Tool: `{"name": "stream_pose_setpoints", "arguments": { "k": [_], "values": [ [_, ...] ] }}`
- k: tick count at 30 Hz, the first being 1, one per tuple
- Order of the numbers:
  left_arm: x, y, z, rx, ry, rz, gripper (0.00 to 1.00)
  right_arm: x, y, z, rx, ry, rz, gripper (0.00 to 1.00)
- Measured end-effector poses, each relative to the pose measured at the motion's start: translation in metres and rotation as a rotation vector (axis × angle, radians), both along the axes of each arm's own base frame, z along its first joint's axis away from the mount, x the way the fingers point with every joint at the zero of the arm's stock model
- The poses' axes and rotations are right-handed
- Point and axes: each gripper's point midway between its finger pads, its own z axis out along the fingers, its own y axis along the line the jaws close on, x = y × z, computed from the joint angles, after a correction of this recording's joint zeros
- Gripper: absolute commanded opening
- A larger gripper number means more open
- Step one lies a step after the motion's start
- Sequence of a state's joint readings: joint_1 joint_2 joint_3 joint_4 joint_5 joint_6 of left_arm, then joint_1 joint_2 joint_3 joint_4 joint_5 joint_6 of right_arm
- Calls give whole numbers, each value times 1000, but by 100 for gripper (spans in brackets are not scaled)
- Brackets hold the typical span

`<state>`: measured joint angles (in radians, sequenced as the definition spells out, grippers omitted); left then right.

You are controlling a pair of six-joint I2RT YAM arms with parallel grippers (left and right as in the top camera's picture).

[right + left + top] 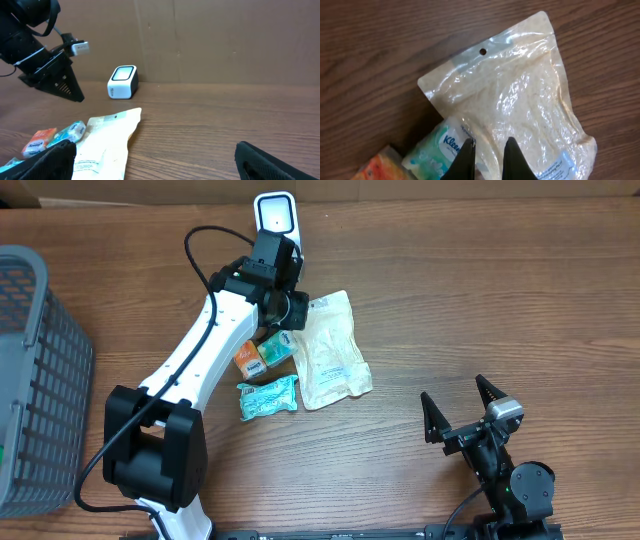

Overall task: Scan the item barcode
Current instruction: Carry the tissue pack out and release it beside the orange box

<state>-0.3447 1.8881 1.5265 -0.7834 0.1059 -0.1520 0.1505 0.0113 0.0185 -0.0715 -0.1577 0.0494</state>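
A white barcode scanner point(275, 215) stands at the back of the table, also seen in the right wrist view as a small white box point(122, 81). Several items lie in a cluster: a clear bag of pale grains point(332, 352) point(520, 95) point(107, 137), a green Kleenex pack point(278, 348) point(437, 147), an orange packet point(248, 358) and a teal wrapper point(268, 397). My left gripper point(290, 305) point(489, 145) hangs shut and empty well above the bag's left edge by the Kleenex pack. My right gripper point(465, 405) point(152, 152) stands wide open, holding nothing, right of the cluster.
A grey mesh basket point(30, 380) stands at the table's left edge. The left arm point(200, 345) reaches across the table's left-middle toward the scanner. A brown cardboard wall point(225, 40) backs the table behind the scanner.
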Motion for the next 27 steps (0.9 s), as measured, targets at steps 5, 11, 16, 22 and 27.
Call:
{"name": "stream_pose_setpoints", "arguments": {
  "k": [5,11,16,22,27],
  "values": [
    [6,-2,-21,38,3,-76,4,0,0,0,0,0,0,100],
    [1,-1,-64,75,89,-122,4,0,0,0,0,0,0,100],
    [-2,0,-66,86,103,-131,4,0,0,0,0,0,0,100],
    [-17,26,-73,209,167,-89,4,0,0,0,0,0,0,100],
    [-16,52,-73,277,183,9,4,0,0,0,0,0,-1,100]
  ]
}}
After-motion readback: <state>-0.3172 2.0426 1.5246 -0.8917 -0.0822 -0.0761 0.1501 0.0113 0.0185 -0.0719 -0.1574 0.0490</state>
